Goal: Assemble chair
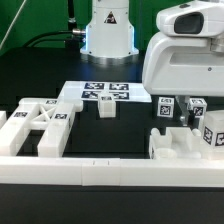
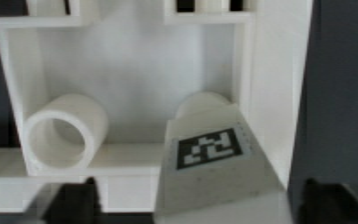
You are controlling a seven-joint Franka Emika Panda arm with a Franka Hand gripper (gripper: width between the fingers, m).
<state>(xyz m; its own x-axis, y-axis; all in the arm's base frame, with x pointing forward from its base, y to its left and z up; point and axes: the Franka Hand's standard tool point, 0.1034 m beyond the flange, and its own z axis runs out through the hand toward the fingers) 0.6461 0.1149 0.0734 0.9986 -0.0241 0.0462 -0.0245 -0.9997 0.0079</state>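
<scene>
Your gripper [image 2: 194, 205] hangs over a white chair part [image 2: 220, 110] in the wrist view. Its two dark fingertips [image 2: 69, 202] stand wide apart, with the part's tapered face between them. Clear space shows between one fingertip and that face. The other fingertip sits just beside it, and the blur hides whether it touches. The jaws are open and have hold of nothing.

One marking on the part is a square black-and-white tag [image 2: 206, 148] set low on the tapered face. Its blocky pattern is sharp enough to see but carries no letters. Beside the tapered face, a pale round ring [image 2: 60, 130] lies inside a boxy white recess.

In the exterior view, the arm's bulky white wrist housing [image 1: 185, 50] fills the upper part of the exterior view's right. Below it is a cluster of chair pieces [image 1: 185, 142], with more black-and-white tags on the upright faces [image 1: 168, 108]. A small white block [image 1: 107, 106] stands alone near the middle of the black table [image 1: 40, 75]. A larger cross-braced chair piece [image 1: 40, 125] lies well apart from the cluster, on the exterior view's left.

The marker board [image 1: 100, 92] lies flat behind the small block, with several square tags showing. A long white border rail [image 1: 80, 175] runs across the front. The robot's base [image 1: 108, 30] stands at the back and glows faintly blue.
</scene>
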